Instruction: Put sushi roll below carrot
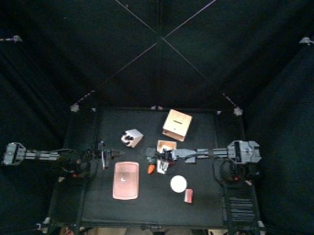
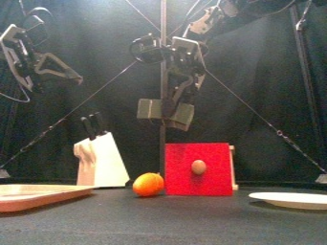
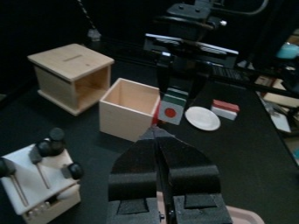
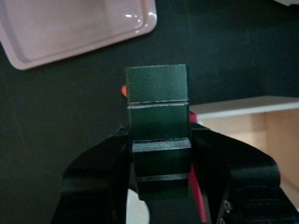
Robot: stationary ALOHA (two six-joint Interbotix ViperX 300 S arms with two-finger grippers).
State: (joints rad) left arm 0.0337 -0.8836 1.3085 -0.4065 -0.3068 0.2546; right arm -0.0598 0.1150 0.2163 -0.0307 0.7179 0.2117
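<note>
One sushi roll (image 3: 172, 110), likely light, stiff, slick-sided, at right gripper (image 3: 177, 91) tips, near 2 o'clock of carrot (image 1: 151, 169); hold not discernible. Best pinched across flat dark flanks. Left gripper (image 3: 163, 171) pressed together.

- The right hand (image 2: 181, 113) hangs mid-air at centre, jaws parted, its arm reaching in from the right.
- The left hand (image 3: 165, 171), jaws closed together, sits drawn back on the left.
</note>
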